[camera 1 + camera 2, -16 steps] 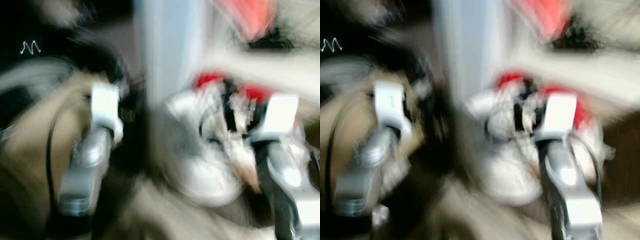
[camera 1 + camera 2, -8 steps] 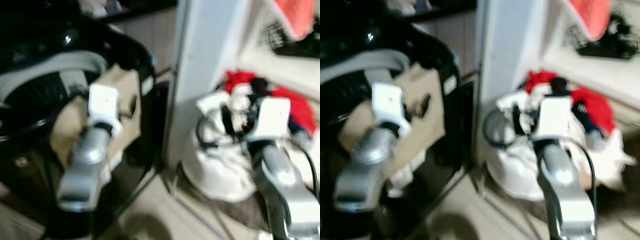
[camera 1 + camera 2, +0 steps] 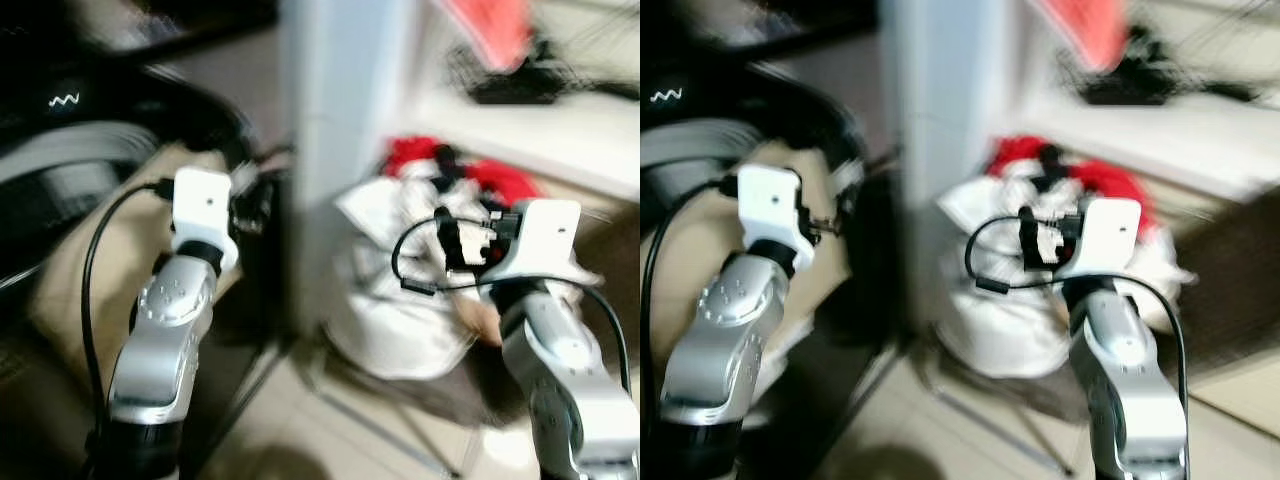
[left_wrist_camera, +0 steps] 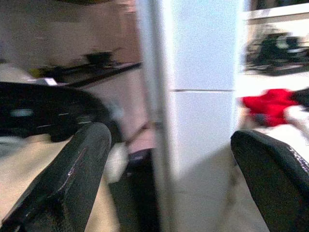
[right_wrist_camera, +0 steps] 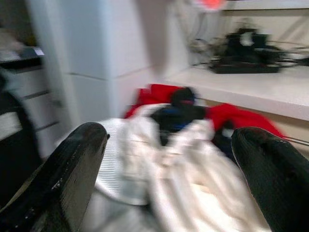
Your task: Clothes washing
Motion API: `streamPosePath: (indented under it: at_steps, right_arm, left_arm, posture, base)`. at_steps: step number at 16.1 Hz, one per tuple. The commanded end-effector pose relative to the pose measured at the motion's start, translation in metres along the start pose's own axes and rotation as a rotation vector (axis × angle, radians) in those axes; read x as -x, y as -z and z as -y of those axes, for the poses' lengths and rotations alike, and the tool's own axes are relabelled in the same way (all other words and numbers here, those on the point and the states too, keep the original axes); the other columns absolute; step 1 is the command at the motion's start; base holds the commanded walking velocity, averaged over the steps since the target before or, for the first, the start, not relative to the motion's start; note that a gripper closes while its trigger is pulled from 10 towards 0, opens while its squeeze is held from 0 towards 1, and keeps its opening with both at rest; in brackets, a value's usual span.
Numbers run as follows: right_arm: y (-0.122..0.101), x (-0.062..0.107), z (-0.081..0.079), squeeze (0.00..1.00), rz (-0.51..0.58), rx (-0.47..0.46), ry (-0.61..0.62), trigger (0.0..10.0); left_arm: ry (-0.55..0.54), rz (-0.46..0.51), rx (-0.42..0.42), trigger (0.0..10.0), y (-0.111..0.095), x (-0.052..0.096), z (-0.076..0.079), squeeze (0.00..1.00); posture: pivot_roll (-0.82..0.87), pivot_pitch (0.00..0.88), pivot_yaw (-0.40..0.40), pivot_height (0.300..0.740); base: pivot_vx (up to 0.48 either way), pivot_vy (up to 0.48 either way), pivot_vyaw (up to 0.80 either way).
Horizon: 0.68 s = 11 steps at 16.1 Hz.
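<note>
Facing a heap of laundry (image 3: 420, 290) on a raised brown seat, piled against a white pillar (image 3: 335, 150) and spilling toward a white shelf (image 3: 540, 125) on the robot's right. Showing pale cloth on top and in front, with red garments (image 5: 231, 118) and something dark tucked at the back. Standing on the other side of the pillar, a dark washing machine (image 3: 90, 170) with beige cloth (image 3: 110, 270) hanging at its front.

Holding the right pincer (image 5: 169, 159) released, both fingers (image 5: 63, 174) spread wide and empty, pointing straight at the pale heap, which lies dead ahead and slightly below. Holding the left pincer (image 4: 171, 164) likewise released and empty, aimed at the pillar, with the washing machine to its outer side and the laundry beyond the pillar's far edge.

Judging the right arm (image 3: 560, 350) clearly nearer to the clothes, near but not touching. Seeing no clear long axis in the heap, just a rounded mound. Reading blur across the head views, so finer detail of folds and edges cannot be told. Likely calling for a forward and downward reach with the right arm into the pale cloth.
</note>
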State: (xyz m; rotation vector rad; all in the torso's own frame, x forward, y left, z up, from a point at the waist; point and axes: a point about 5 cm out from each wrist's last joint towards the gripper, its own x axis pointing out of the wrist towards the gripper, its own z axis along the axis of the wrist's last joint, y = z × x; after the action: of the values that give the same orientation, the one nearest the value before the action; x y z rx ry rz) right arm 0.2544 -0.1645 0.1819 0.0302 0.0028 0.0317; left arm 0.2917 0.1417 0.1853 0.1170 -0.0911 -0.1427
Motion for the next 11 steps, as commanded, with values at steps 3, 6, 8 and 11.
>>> streamPosePath:
  at_steps: [3,6,8,11]
  right_arm:
    - [-0.007,-0.006,-0.001,0.00,0.033,0.035,-0.018,10.0]
    - [-0.008,-0.008,-0.008,0.00,0.030,0.106,-0.088,10.0]
    - [-0.009,-0.009,-0.012,0.00,0.037,0.106,-0.128,10.0]
    - [-0.011,-0.009,-0.018,0.00,0.065,0.074,-0.149,10.0]
  left_arm:
    - [0.016,0.030,0.005,10.0,-0.007,-0.002,0.004,0.00]
    - [-0.004,0.027,0.005,10.0,-0.007,0.001,0.000,0.00]
    - [-0.012,0.027,0.003,10.0,-0.007,0.003,-0.001,0.00]
    - [-0.029,0.034,-0.005,10.0,-0.009,0.005,-0.006,0.00]
  posture:
    - [-0.08,0.000,-0.027,0.740]
    - [-0.08,0.000,-0.033,0.740]
    - [-0.07,0.000,-0.037,0.740]
    - [-0.06,0.000,-0.041,0.740]
  base:
    - [0.335,0.000,0.00]
    - [0.342,0.000,0.53]
    - [0.341,0.000,0.80]
    - [0.340,0.000,0.53]
